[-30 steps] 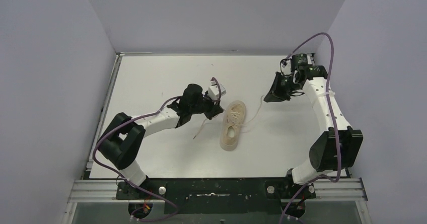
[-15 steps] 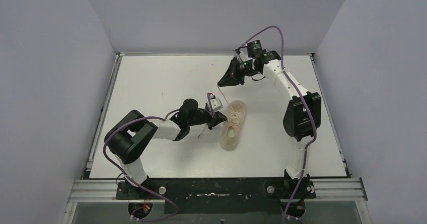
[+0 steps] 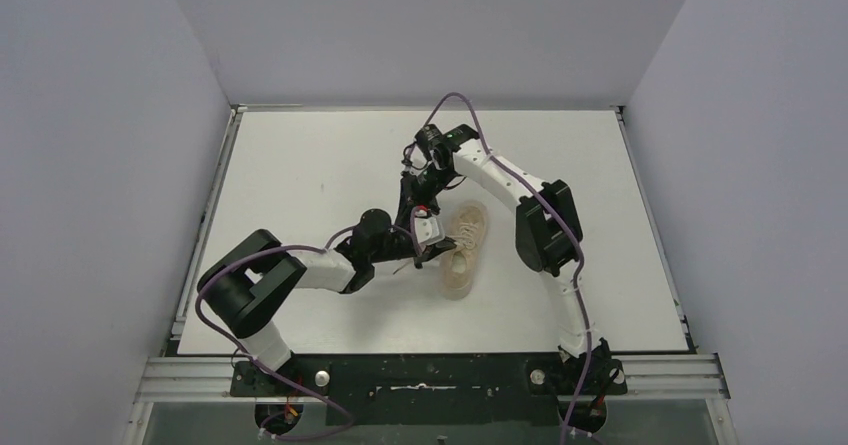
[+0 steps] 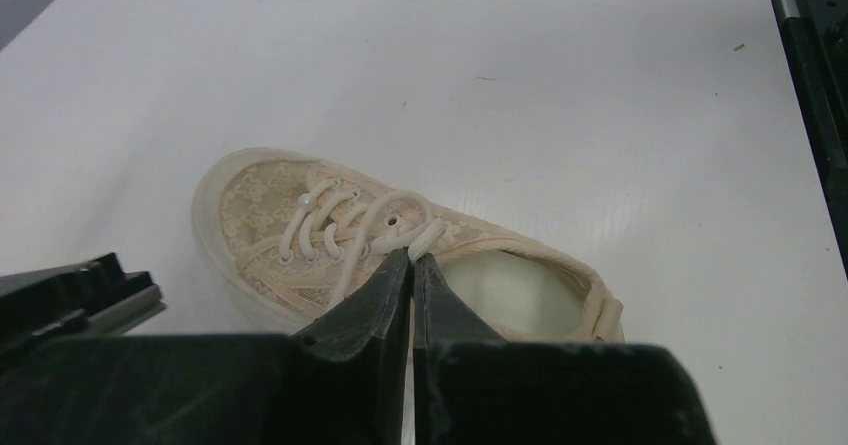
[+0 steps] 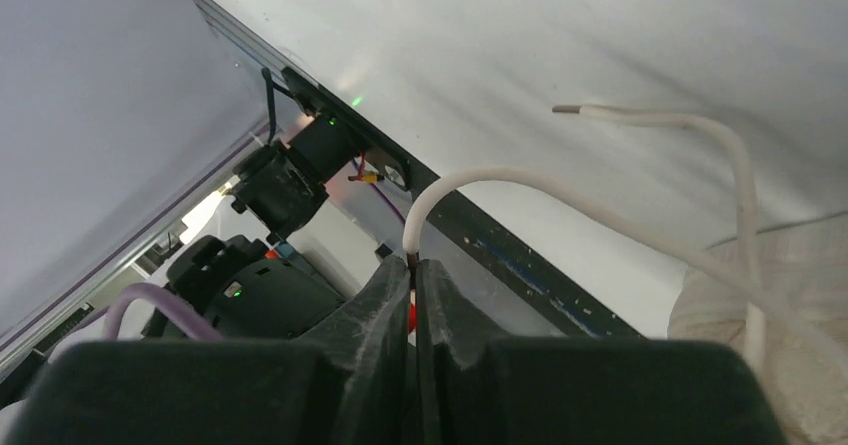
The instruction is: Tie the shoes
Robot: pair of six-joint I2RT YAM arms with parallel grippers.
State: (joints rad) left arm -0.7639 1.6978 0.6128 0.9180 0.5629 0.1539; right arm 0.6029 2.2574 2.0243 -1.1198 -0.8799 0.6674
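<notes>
The cream shoe (image 3: 468, 227) lies mid-table, toe toward the far wall; the left wrist view shows it (image 4: 270, 205) from its side. My left gripper (image 4: 412, 256) is shut on a lace (image 4: 431, 235) at the top eyelets, beside the shoe's opening. From the top, that left gripper (image 3: 438, 248) touches the shoe's left side. My right gripper (image 3: 413, 203) hangs just left of the toe, crossing over the left wrist. In its own view the right gripper (image 5: 414, 262) is shut on the tip of a long lace (image 5: 480, 175) arching back toward the shoe (image 5: 770, 365). A second lace end (image 5: 640, 117) curls free.
Purple cables (image 3: 455, 100) loop off both arms. The left arm's black body (image 5: 270, 295) fills the lower left of the right wrist view. Grey walls close in the white table (image 3: 300, 155) on three sides. A black rail (image 3: 430, 375) runs along the near edge.
The right arm has swung from the table's far right across to the shoe's left, carrying its lace end along. The left gripper has slid toward the near edge, up against the shoe.
</notes>
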